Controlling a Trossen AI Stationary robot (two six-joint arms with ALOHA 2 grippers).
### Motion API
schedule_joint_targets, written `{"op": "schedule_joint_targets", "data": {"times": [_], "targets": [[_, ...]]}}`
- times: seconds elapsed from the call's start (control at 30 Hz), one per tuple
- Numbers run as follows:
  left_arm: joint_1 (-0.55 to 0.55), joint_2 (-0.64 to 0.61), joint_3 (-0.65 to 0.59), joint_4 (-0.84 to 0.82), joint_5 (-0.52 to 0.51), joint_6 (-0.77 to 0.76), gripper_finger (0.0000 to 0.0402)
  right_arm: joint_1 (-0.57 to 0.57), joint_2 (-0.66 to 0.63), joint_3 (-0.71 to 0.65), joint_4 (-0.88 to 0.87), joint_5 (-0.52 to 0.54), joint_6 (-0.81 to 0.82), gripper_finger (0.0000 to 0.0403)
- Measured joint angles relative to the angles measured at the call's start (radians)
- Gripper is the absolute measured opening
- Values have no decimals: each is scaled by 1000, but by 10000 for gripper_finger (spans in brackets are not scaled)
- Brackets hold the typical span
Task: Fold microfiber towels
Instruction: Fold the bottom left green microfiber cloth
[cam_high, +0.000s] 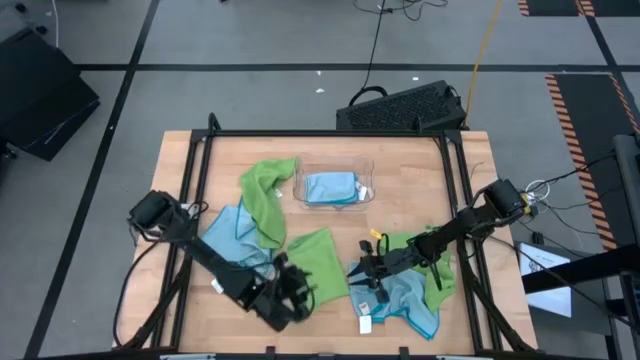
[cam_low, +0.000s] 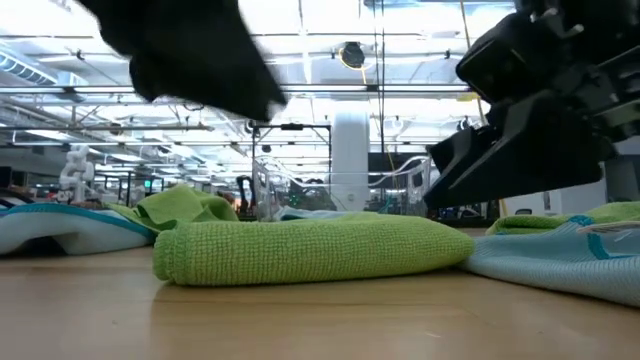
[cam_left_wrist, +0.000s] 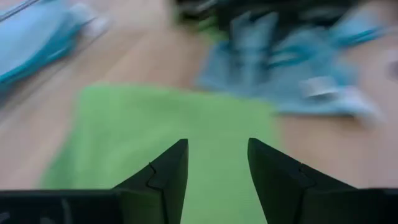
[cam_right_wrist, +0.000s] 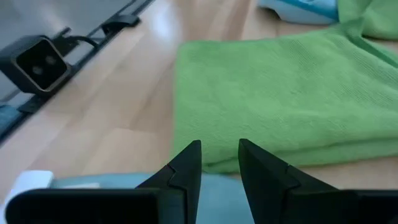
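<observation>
A folded lime green towel (cam_high: 320, 262) lies flat on the table's middle near part; it also shows in the low view (cam_low: 310, 248). My left gripper (cam_high: 298, 290) stands open at its near left corner, its fingers (cam_left_wrist: 217, 146) over the green cloth (cam_left_wrist: 186, 118) with nothing between them. My right gripper (cam_high: 362, 275) is open just right of that towel, its fingers (cam_right_wrist: 219, 146) pointing at the towel's edge (cam_right_wrist: 261, 106) above a light blue towel (cam_high: 405, 300). A crumpled green towel (cam_high: 432, 255) lies under the right arm.
A clear tray (cam_high: 370, 195) at the far middle holds a folded blue towel (cam_high: 330, 187). A loose green towel (cam_high: 265, 195) and a blue one (cam_high: 232, 238) lie at the left. A small camera (cam_right_wrist: 37, 62) sits at the near edge. The black frame rails (cam_high: 195, 180) border the tabletop.
</observation>
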Motion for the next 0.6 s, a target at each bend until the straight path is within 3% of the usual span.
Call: {"op": "schedule_joint_targets", "data": {"times": [0.07,0.27,0.6], "targets": [[-18,20,2,87,12,40,168,8,0,0,3,0,-1,98],[-62,83,0,149,53,85,176,17,0,0,19,0,-15,98],[-120,216,41,157,11,160,281,18,0,0,18,0,11,98]]}}
